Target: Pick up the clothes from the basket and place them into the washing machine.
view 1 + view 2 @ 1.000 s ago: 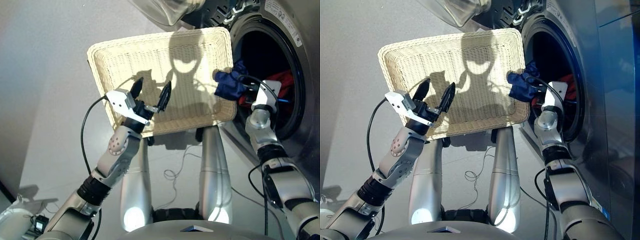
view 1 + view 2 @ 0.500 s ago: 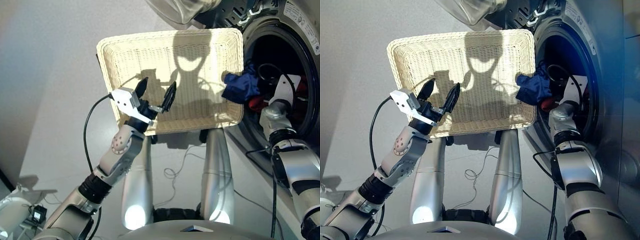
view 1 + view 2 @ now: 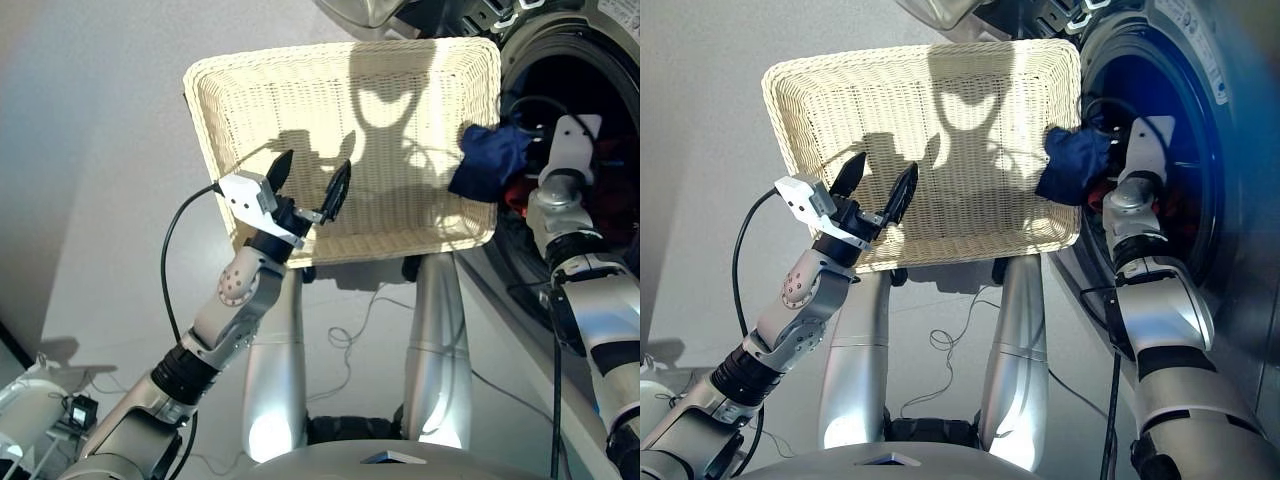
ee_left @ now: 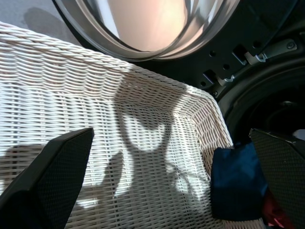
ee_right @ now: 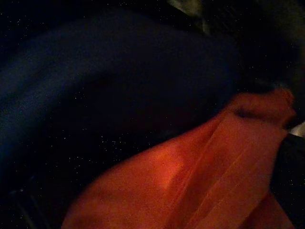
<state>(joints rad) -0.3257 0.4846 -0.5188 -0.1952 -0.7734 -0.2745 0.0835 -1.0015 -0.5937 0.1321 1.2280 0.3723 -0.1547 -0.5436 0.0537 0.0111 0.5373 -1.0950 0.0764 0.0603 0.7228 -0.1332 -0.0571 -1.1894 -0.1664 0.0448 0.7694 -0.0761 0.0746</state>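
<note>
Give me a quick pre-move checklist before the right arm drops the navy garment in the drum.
1. Washer door open: ok. The porthole is open and the door glass is swung aside.
2. Navy garment at the right gripper: ok, it hangs at the porthole's edge, over the basket rim.
3. Right jaws' grip: cannot tell, cloth hides them.
4. Garment clear of the rim: not ok, it overlaps the basket's corner.
5. Coral garment in the drum: ok.
6. Left gripper out of the way: ok, open and empty over the bare basket floor.
</note>
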